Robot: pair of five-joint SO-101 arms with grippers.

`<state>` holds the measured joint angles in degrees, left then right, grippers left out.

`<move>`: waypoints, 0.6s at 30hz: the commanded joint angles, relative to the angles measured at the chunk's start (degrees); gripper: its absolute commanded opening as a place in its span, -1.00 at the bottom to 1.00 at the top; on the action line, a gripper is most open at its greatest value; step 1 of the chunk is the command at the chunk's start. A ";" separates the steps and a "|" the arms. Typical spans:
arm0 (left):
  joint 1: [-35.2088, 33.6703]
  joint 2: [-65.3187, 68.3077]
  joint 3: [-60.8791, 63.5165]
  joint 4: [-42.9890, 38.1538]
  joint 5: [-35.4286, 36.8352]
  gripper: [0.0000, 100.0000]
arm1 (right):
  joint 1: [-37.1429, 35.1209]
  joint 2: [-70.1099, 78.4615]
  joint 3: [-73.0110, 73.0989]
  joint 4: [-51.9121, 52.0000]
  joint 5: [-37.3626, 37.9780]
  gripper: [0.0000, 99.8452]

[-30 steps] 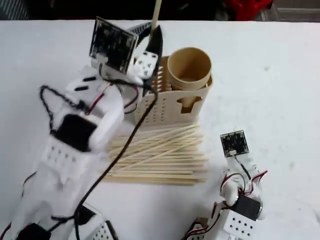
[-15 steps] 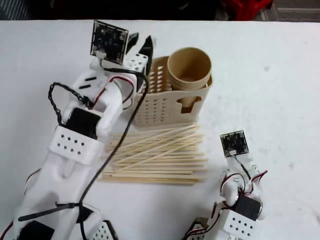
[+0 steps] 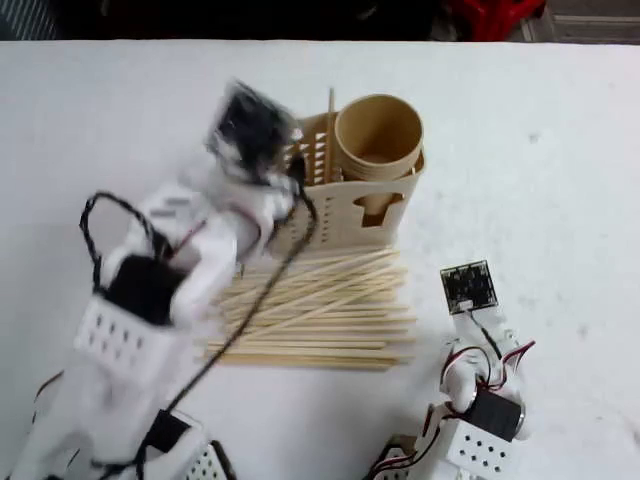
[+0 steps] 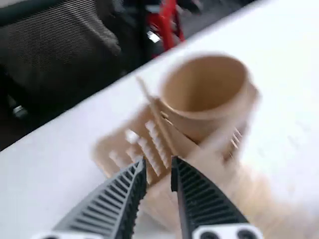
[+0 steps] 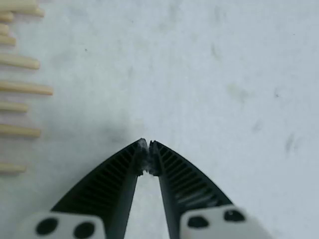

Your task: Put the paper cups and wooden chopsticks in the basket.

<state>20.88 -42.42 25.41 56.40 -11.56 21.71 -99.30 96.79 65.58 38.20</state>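
Note:
A tan slotted basket [image 3: 340, 215] stands mid-table with a paper cup [image 3: 378, 135] in its right half and one wooden chopstick [image 3: 330, 125] upright in its left half. Many loose chopsticks [image 3: 320, 310] lie in a pile in front of it. My left gripper [image 4: 158, 162] hovers just in front of the basket [image 4: 149, 142], slightly open with nothing between its fingers; the cup [image 4: 204, 94] and the standing chopstick [image 4: 152, 107] lie beyond it. My right gripper [image 5: 146, 145] is shut and empty over bare table, beside the chopstick ends [image 5: 25, 88].
The left arm [image 3: 150, 290] and its black cable [image 3: 270, 275] stretch over the left part of the pile. The right arm [image 3: 475, 400] sits at the front right. White tabletop [image 3: 540, 180] lies free to the right of the basket.
A second ago my left gripper held a chopstick upright over the basket. It let go, the chopstick now stands in the basket, and the arm has drawn back toward the pile.

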 commanded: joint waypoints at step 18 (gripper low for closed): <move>13.05 37.23 8.53 1.76 -18.11 -0.75 | -0.57 -0.48 0.35 0.13 0.70 -0.97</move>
<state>33.27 -9.98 38.42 59.30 -28.79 21.71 -99.30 96.79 65.58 38.20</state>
